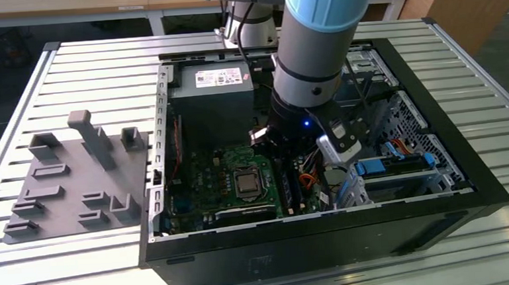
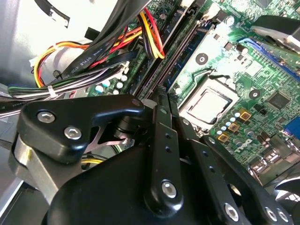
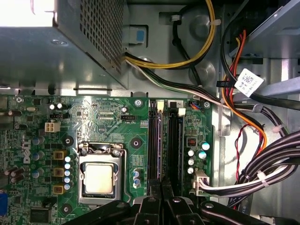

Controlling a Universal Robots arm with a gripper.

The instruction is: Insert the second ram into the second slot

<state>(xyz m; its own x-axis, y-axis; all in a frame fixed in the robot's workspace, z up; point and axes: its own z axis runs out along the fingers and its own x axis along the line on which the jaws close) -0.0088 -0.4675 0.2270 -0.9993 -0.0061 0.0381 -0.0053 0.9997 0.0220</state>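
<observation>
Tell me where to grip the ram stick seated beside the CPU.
Pinch its flat faces along the exposed top edge, coming straight down into the open case. The ram stands on edge, so only that long edge looks free.

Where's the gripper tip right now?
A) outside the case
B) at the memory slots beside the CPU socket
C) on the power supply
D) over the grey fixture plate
B: in the first wrist view the gripper sits in line with the memory slots, with the CPU socket alongside.
</observation>
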